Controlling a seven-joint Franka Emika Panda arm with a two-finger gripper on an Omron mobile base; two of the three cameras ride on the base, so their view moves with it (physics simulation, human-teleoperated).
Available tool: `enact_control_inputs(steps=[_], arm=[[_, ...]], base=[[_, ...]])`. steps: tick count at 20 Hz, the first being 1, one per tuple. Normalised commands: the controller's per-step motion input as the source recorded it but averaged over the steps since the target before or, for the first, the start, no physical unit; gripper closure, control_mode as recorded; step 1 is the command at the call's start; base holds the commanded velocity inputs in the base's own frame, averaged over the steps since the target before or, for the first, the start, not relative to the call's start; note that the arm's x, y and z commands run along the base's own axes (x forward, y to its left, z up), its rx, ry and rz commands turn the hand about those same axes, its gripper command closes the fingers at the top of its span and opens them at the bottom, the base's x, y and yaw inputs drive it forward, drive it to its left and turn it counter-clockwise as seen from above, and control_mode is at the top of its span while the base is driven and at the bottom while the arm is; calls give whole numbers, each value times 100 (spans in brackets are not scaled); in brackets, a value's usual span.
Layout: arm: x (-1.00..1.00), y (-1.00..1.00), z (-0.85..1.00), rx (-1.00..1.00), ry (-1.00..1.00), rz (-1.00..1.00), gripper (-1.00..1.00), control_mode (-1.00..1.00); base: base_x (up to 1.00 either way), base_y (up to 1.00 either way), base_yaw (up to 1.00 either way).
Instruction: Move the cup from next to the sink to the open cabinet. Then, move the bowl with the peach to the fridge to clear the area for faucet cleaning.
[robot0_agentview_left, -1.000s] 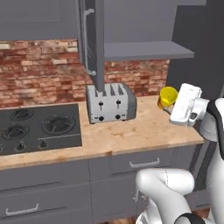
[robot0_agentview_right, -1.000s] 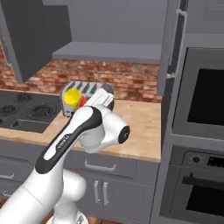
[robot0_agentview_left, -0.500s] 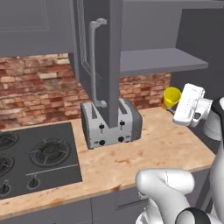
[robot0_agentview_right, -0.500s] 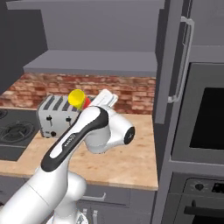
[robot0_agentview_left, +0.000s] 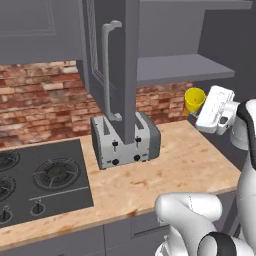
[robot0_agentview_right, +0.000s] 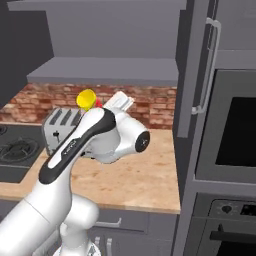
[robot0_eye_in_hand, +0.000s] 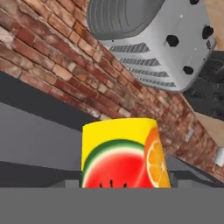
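Yellow plastic cup (robot0_agentview_left: 194, 101) with its fruit print sits in the robot's white two-finger gripper (robot0_agentview_left: 192, 111), held in the air just below the flat grey shelf of the open dark grey wall cabinet (robot0_agentview_left: 185, 67) and well above the pale wood-grain counter (robot0_agentview_left: 180, 165). Compared with a second ago the whole left base view has closed in and slid sideways, so the base has driven toward the cabinet while the cup stayed in the grip; by my reading the carry is nearly over and the lift onto the shelf is what remains. In this view the forearm reaches in from the right edge, wrist bent so the hand points left toward the brick wall, beside the silver four-slot toaster (robot0_agentview_left: 125, 141). In the right base view the cup (robot0_agentview_right: 86, 98) peeks above the big white elbow, which is folded high with the hand tucked behind it, under the shelf's front edge (robot0_agentview_right: 102, 77). In the hand view the cup (robot0_eye_in_hand: 124, 153) shows its watermelon and orange print; the view is rolled, the toaster (robot0_eye_in_hand: 153, 39) hanging overhead. The fingers are closed around the cup.
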Motion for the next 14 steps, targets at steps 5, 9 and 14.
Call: enact_control_inputs(steps=[5, 9, 14], arm=[[0, 36, 100, 2, 6, -23, 100, -100], [0, 29, 87, 13, 21, -23, 100, -100], [0, 0, 46, 31, 19, -12, 100, -100]], base=[[0, 0, 0], [0, 0, 0], [0, 0, 0]])
